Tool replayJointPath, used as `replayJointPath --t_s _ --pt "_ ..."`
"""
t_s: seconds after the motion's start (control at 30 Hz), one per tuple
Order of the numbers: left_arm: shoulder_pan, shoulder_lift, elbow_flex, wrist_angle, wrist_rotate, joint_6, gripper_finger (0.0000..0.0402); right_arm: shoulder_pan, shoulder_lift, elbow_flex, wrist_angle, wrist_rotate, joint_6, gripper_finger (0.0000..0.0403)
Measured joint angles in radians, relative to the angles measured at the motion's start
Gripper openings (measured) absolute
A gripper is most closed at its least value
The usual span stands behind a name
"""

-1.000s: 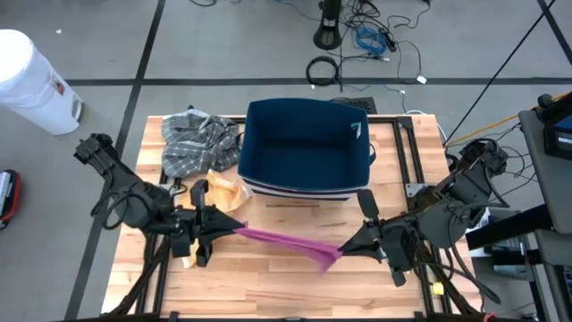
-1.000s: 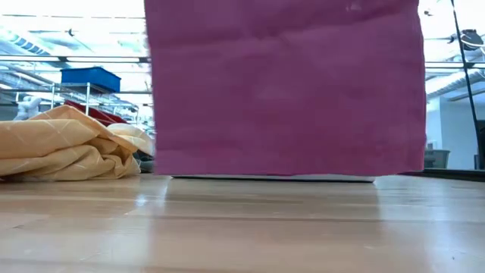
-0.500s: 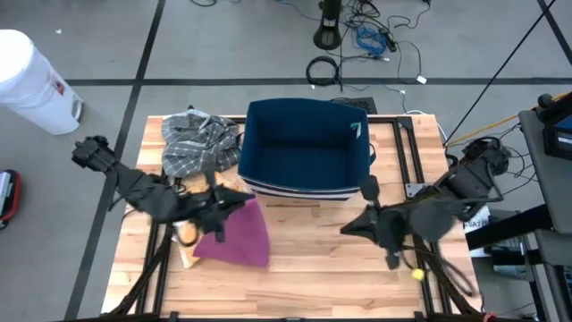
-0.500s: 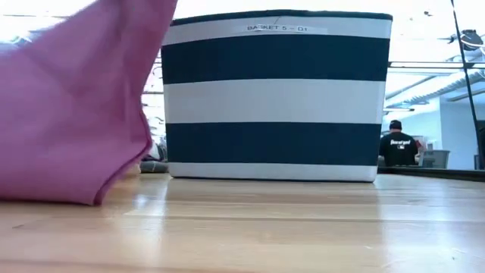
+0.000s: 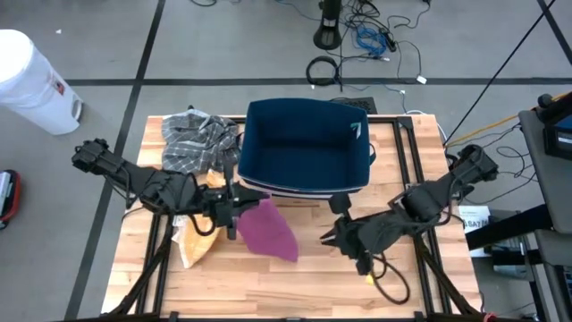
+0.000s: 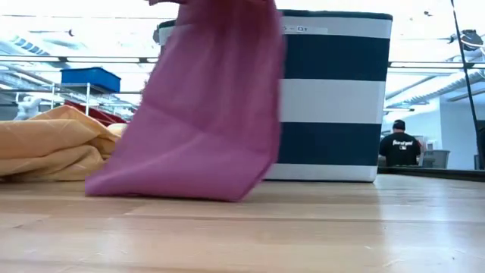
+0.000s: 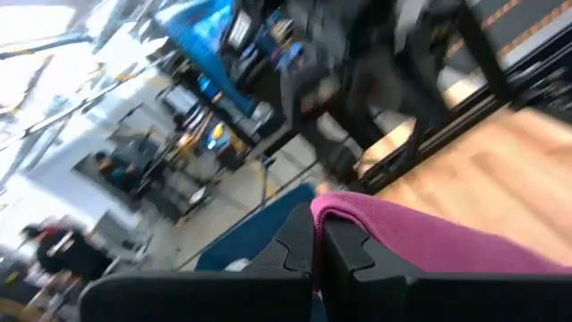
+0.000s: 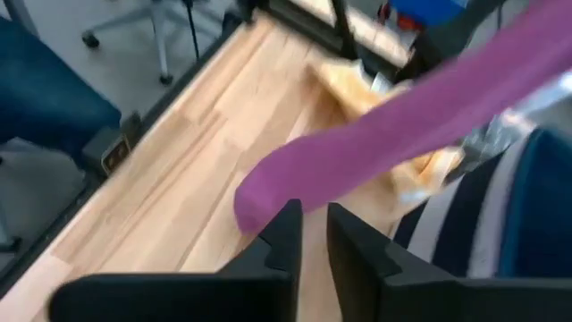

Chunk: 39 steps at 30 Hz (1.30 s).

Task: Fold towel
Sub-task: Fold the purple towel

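Hanging from the left gripper (image 5: 234,213), the magenta towel (image 5: 266,232) is thin, smooth cloth pinched at one corner — the two dark fingers are clenched on its edge in the left wrist view, towel (image 7: 420,240) draped away past them. In the low view the towel (image 6: 204,114) drops in a slanted sheet and its lower hem touches the wooden table (image 6: 303,235) near the middle. The table (image 5: 295,286) is pale butcher-block planking, with bare boards along the whole front edge.

The right gripper (image 5: 334,234) sits just beside the towel toward the right, holding nothing; in the right wrist view its fingers stand a narrow gap apart, released, with the towel (image 8: 402,134) stretching across beyond them.

Left of the towel, a crumpled yellow cloth (image 5: 198,240) lies near the left edge, soft and quilted-looking in the low view (image 6: 53,148).

Behind the towel, at mid-table toward the back edge, stands a fabric basket (image 5: 307,148) — boxy, navy inside, navy-and-white banded outside (image 6: 333,98). A white label on its rim is partly covered by the towel and only its end shows.

A grey plaid cloth (image 5: 198,143) is bunched at the back left corner, touching the basket's side.

Beyond the table, a person in a dark shirt with white lettering (image 6: 399,144) shows in the room; the lettering is too small to read.
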<state>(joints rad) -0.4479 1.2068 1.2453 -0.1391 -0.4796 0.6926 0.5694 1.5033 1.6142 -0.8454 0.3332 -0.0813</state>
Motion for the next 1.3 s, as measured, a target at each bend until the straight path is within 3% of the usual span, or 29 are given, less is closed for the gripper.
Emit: replayJointPath --t_s 0.27,0.57,0.67,0.83,1.03,1.17,1.3 --pt "-0.108 -0.015 0.003 0.126 0.015 0.104 0.0 0.042 -0.004 -0.129 0.008 0.011 0.163 0.0095" --pt "-0.226 -0.013 0.078 0.071 -0.287 0.212 0.0 0.104 -0.004 -0.181 0.0 0.03 0.28 0.008" --pt "-0.247 -0.014 0.113 0.075 -0.32 0.264 0.0 0.125 -0.004 -0.181 0.009 0.04 0.284 0.0078" --pt "-0.177 -0.016 0.148 0.083 -0.244 0.274 0.0 0.148 -0.004 -0.181 0.003 0.084 0.316 0.0077" --pt "-0.051 0.009 0.146 -0.002 -0.08 0.148 0.0 0.171 -0.004 -0.181 -0.004 0.086 0.379 0.0077" --pt "-0.058 0.008 0.147 0.006 0.02 0.126 0.0 0.194 -0.004 -0.181 -0.026 0.086 0.42 0.0077" --pt "-0.103 -0.001 0.146 -0.03 0.027 0.127 0.0 0.213 -0.004 -0.181 -0.038 0.088 0.446 0.0077"
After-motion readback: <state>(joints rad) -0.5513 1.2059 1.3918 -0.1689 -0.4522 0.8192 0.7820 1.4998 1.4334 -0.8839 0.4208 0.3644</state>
